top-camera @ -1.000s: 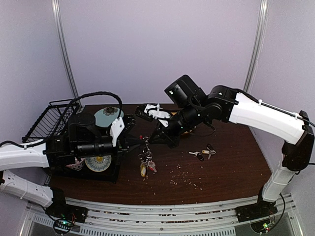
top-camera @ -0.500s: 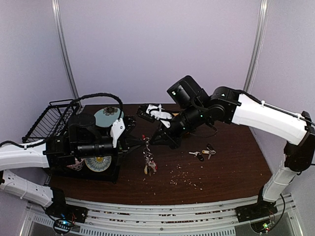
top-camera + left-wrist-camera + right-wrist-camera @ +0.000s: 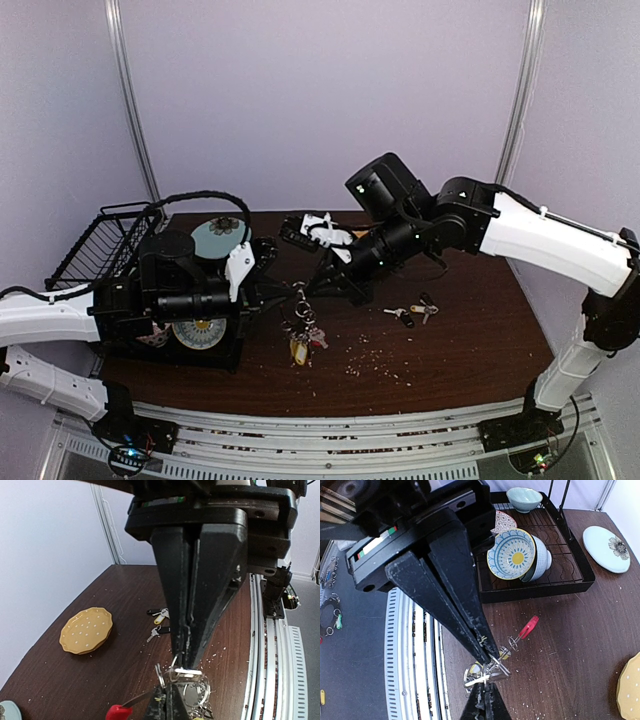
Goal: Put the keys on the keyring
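Left fingers (image 3: 183,647) clamped together on the keyring (image 3: 299,318), which hangs over the middle of the worktop (image 3: 470,350), tags dangling. Right fingers (image 3: 484,650) pinch the same ring from the opposite side. Loose keys (image 3: 411,313) lie well to the right, not threaded. Reads as the ring-holding/opening step. Next: left holds the ring steady, right lets go and fetches a key.

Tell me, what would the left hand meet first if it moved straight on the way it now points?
The right hand. The left hand points tip to tip at it, with only the keyring, which both seem to grip, between them. Depth is unclear, but the gap looks very small.
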Robot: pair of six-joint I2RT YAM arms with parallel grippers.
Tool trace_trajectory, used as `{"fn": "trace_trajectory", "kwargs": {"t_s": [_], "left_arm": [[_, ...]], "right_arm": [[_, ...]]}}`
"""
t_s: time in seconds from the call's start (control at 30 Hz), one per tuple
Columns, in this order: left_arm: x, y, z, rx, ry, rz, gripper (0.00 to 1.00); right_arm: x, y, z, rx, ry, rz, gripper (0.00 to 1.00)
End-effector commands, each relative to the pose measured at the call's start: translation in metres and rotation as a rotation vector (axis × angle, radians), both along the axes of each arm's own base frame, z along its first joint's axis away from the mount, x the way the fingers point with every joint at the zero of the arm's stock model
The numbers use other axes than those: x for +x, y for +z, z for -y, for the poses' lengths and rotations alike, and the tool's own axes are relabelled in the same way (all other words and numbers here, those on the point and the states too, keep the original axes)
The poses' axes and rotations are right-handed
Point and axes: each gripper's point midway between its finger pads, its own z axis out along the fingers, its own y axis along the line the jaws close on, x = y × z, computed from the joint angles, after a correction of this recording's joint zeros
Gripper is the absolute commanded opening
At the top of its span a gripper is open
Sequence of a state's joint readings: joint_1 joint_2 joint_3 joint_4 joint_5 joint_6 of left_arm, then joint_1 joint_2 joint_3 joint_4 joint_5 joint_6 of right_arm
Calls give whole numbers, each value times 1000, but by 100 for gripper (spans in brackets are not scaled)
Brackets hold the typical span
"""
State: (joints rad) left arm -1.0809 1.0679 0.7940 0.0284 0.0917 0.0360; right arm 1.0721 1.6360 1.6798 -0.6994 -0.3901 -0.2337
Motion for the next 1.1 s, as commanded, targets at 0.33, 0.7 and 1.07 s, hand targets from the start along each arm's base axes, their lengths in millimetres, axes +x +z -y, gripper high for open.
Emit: {"fn": "trace_trajectory", "kwargs": {"t_s": [0.33, 0.7, 1.07], "left_arm": [[-9, 10, 7, -18, -46, 94, 0], [-10, 12, 3, -11, -37, 153, 0], [-13, 19, -2, -35, -38, 185, 0]], "right_arm": [[26, 7, 2, -34, -153, 49, 0], [36, -14, 13, -95, -215, 14, 0], [41, -29, 21, -128, -231, -17, 0]]}}
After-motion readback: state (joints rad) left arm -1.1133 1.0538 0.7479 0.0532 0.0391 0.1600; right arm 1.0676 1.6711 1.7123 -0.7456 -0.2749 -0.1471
